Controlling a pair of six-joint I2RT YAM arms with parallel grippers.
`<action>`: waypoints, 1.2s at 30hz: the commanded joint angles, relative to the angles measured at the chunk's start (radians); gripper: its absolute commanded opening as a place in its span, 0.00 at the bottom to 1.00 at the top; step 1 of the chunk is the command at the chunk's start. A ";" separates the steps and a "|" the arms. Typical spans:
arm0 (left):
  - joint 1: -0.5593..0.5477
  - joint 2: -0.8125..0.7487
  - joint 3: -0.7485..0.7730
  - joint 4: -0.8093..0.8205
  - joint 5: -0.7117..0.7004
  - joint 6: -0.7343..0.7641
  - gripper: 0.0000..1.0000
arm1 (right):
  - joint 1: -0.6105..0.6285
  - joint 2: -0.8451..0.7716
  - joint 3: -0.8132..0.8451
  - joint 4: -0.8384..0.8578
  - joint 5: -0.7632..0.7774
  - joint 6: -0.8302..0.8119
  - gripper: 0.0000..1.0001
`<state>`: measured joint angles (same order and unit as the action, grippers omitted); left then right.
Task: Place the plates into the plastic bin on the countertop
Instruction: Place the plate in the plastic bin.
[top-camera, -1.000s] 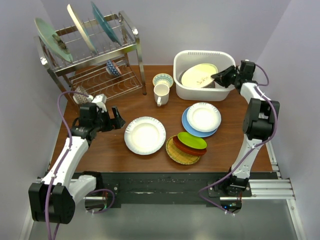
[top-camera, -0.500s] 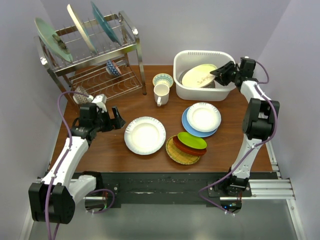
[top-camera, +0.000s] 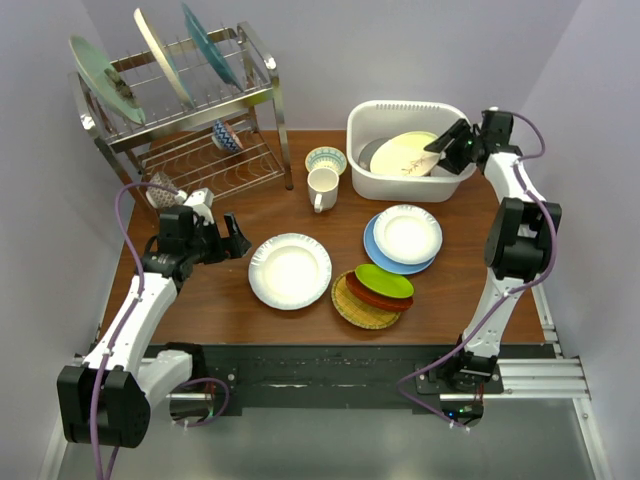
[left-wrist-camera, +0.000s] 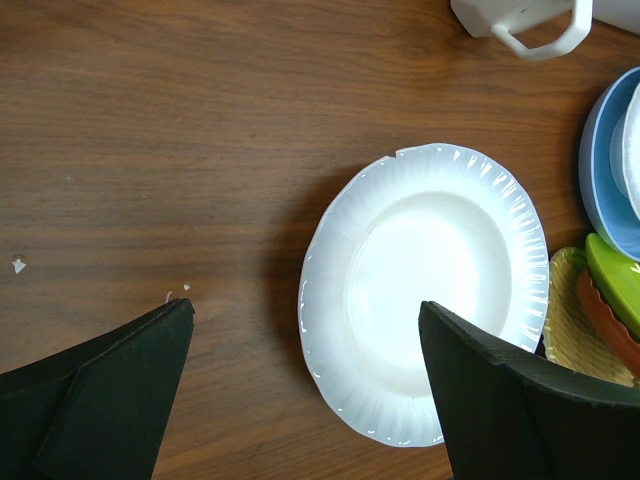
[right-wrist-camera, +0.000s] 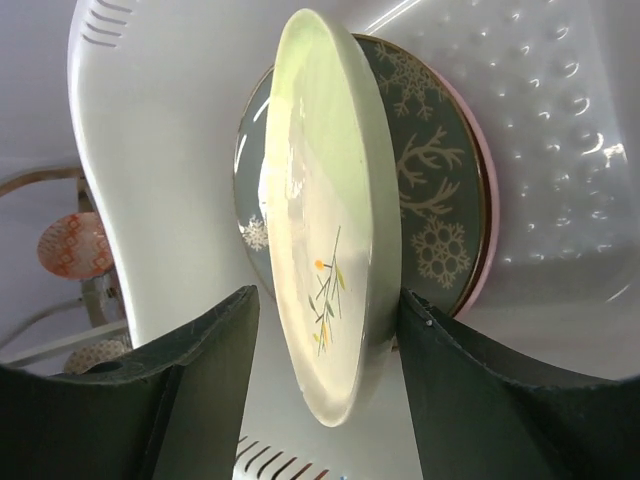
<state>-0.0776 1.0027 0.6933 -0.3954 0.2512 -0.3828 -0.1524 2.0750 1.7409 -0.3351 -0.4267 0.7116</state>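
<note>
Three plates (top-camera: 405, 155) lie in the plastic bin (top-camera: 400, 107), six on the countertop (top-camera: 200, 290); my right gripper (top-camera: 448, 144) loosely straddles the cream plate (right-wrist-camera: 320, 200), my left gripper (top-camera: 237, 236) spread wide.

A reddish-brown wood-grain countertop (top-camera: 470, 290) carries a metal dish rack (top-camera: 190, 118) at far left, a white plastic bin (top-camera: 395, 188) at far right, a patterned bowl (top-camera: 326, 159) and white mug (top-camera: 322, 188) between them; nearer lie a white fluted plate (top-camera: 290, 270), a blue plate (top-camera: 372, 248) and a yellow woven plate (top-camera: 358, 312), the last two bearing other plates
</note>
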 joint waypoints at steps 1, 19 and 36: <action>0.010 0.001 0.000 0.041 0.019 0.005 1.00 | 0.008 -0.049 0.031 -0.042 0.101 -0.087 0.60; 0.010 0.008 -0.002 0.044 0.028 0.005 1.00 | 0.183 0.159 0.398 -0.498 0.382 -0.360 0.63; 0.010 0.042 -0.002 0.038 0.026 0.004 1.00 | 0.272 -0.298 0.105 -0.297 0.324 -0.354 0.63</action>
<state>-0.0776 1.0363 0.6914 -0.3828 0.2752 -0.3828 0.0681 1.8679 1.8694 -0.6647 -0.0776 0.3763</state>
